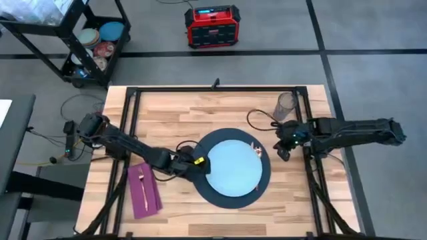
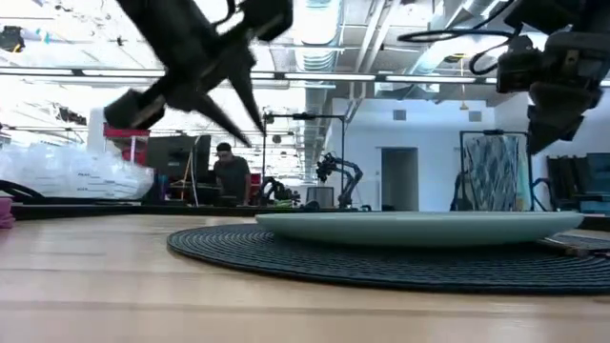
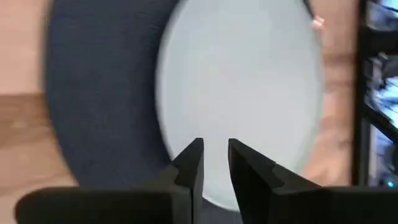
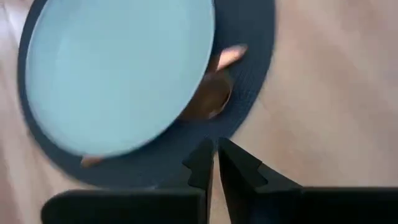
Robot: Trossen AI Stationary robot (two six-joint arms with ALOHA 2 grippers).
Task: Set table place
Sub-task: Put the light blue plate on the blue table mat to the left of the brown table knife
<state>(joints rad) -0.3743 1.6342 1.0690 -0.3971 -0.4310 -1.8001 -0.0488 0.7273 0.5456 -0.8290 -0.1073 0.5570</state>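
Here, low in the frame, the magenta napkin (image 1: pixel 145 191) carries a copper fork (image 1: pixel 143 185), long axis running up-frame. Mid-frame, the left gripper (image 1: pixel 199 162), jaws slightly apart, hovers at the smooth blue plate (image 1: pixel 232 168) on its ribbed dark mat (image 1: pixel 265 175). The right gripper (image 1: pixel 284 151), jaws nearly together, is beside the mat; the tumbler (image 1: pixel 286 105) stands upper right on the tabletop (image 1: pixel 173 113).
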